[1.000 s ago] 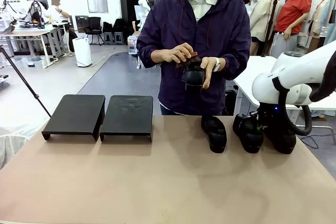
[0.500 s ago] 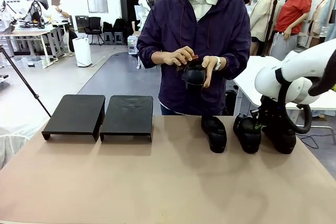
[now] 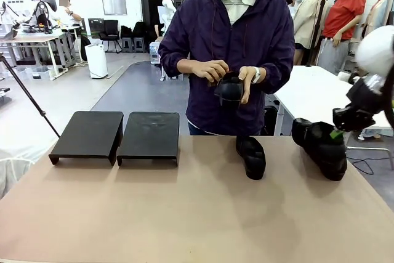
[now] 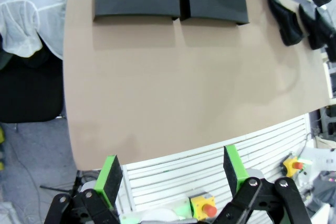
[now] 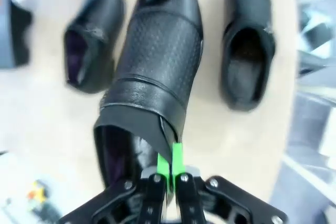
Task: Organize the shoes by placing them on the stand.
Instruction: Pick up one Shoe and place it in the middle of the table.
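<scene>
My right gripper (image 5: 169, 163) is shut on the back edge of a glossy black shoe (image 5: 157, 61), which hangs toe-down above the table's right end (image 3: 317, 143). Below it, one shoe (image 5: 86, 32) lies to one side and another shoe (image 5: 247, 40) to the other. One shoe (image 3: 251, 156) lies near the table's far edge, in front of the person. The person holds a further shoe (image 3: 229, 87) at chest height in both hands. The stand is two low black platforms (image 3: 89, 133) (image 3: 149, 133) at the far left. My left gripper (image 4: 172, 174) is open, high over the near table edge.
A tan table (image 3: 184, 214) carries everything. The person stands at its far side. A white table (image 3: 308, 90) sits behind on the right and a tripod leg (image 3: 28, 100) on the left. Below the near edge are a white slatted panel (image 4: 210, 161) and emergency-stop buttons (image 4: 202, 205).
My right gripper has risen and moved right, lifting one shoe off the table. The person has kept working at the shoe held in both hands. The stand has not moved.
</scene>
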Robot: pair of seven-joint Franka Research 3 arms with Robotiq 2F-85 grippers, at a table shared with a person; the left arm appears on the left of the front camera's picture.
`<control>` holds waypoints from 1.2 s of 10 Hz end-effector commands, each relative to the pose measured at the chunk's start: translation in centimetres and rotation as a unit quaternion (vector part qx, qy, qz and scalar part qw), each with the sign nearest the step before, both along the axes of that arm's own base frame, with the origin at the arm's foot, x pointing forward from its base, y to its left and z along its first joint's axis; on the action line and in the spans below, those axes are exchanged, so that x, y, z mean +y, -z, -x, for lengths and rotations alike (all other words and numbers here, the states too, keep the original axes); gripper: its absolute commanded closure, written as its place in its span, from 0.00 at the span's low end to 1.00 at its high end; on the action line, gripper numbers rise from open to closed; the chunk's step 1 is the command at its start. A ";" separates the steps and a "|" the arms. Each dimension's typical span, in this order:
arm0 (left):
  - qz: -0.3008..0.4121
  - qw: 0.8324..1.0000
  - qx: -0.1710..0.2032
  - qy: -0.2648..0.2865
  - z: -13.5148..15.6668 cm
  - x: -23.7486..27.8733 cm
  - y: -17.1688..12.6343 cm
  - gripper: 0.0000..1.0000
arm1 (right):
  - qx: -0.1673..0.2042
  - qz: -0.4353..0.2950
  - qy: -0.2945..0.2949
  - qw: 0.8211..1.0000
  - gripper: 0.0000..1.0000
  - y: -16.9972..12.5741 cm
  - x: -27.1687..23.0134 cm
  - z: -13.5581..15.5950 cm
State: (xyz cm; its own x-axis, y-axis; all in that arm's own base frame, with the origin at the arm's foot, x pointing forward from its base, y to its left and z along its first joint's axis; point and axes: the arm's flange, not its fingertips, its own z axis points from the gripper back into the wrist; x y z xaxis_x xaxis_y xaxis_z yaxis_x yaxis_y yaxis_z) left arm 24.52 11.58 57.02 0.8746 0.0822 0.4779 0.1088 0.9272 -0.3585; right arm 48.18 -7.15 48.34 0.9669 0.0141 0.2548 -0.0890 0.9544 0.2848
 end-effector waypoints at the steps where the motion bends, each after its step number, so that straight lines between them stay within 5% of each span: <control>1: -0.003 1.000 -0.002 0.003 0.0 0.1 0.0 0.00 | 0.004 -0.044 -0.058 0.997 1.00 -2.1 1.7 7.1; 5: -0.003 1.000 -0.002 0.003 0.0 0.1 0.0 0.00 | 0.014 -0.012 -0.034 0.999 1.00 -4.5 3.8 17.9; 10: -0.003 1.000 -0.002 0.003 0.0 0.1 0.0 0.00 | 0.014 -0.019 -0.055 0.998 1.00 -3.7 3.7 18.0; 12: -0.003 1.000 -0.002 0.003 0.0 0.1 0.0 0.00 | 0.027 0.015 -0.010 0.999 1.00 -4.0 10.5 19.6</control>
State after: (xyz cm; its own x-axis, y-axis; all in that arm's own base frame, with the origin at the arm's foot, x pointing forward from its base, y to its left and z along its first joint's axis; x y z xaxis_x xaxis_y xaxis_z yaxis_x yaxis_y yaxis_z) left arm 24.52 11.56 57.02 0.8744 0.0817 0.4782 0.1094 0.9271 -0.3584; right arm 30.10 -0.27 51.79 0.9758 0.0935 0.1978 -0.1500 0.9440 0.2938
